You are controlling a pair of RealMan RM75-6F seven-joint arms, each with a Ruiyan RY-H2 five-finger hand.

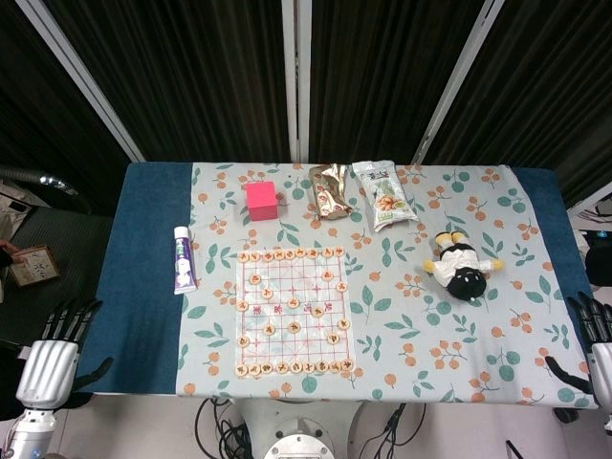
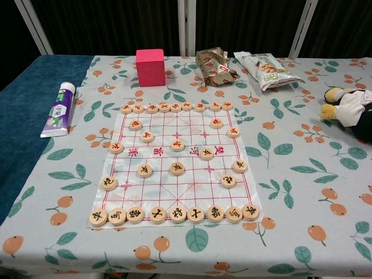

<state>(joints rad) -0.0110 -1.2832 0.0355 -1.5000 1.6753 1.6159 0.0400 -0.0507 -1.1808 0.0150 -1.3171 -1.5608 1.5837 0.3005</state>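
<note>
A white chess sheet (image 1: 293,311) (image 2: 177,165) with red grid lines lies in the middle of the table, with several round wooden pieces (image 2: 177,168) on it. My left hand (image 1: 55,349) hangs off the table's left front corner, fingers spread, holding nothing. At the right edge my right hand (image 1: 593,335) is partly cut off by the frame; its fingers are apart and nothing is in it. Neither hand shows in the chest view. Both are far from the sheet.
A pink cube (image 1: 262,201) (image 2: 150,67), a gold snack bag (image 1: 331,189) (image 2: 214,65) and a nut packet (image 1: 384,194) (image 2: 264,68) lie at the back. A white-and-purple tube (image 1: 183,259) (image 2: 58,108) lies left, a plush penguin (image 1: 461,265) (image 2: 351,107) right. A floral cloth (image 1: 459,363) covers the table.
</note>
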